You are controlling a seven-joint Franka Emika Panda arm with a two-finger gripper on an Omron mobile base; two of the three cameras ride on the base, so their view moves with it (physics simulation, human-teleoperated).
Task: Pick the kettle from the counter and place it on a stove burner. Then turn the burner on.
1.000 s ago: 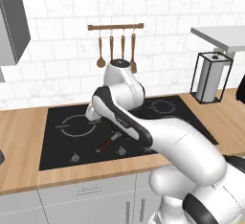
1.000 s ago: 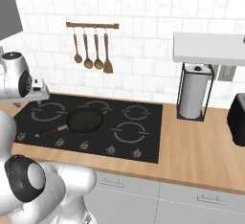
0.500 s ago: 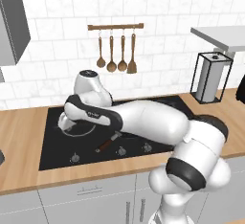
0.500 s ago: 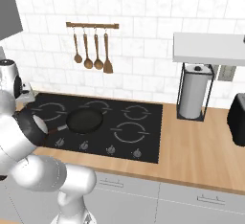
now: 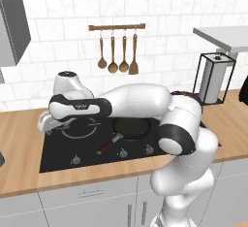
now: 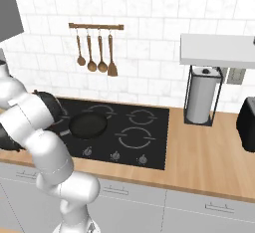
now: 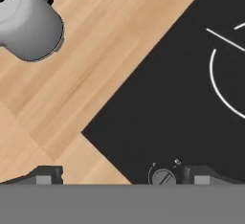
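Note:
The pale silvery kettle (image 7: 28, 24) stands on the wooden counter (image 7: 110, 50), up and to the left in the hand view. My gripper (image 7: 124, 175) is open and holds nothing. It hangs over the corner of the black stove (image 7: 172, 103), apart from the kettle, with a silver knob (image 7: 164, 176) between its fingertips (image 7: 45, 175). From the left base, the arm reaches left and the gripper (image 5: 44, 125) sits at the stove's (image 5: 58, 155) left edge. The burner (image 6: 134, 138), a wide broken white ring, lies at the front right of the stove (image 6: 154, 122).
A black frying pan (image 5: 131, 126) with a reddish handle (image 5: 107, 145) sits mid-stove. Silver knobs (image 5: 121, 152) line the stove's front edge. A paper towel holder (image 6: 201, 97) and a dark appliance (image 6: 247, 117) stand on the right counter. Wooden utensils (image 5: 118, 51) hang on the wall.
The arm has swung left across the stove, carrying the hand from mid-stove to its left edge. The jaws stay open.

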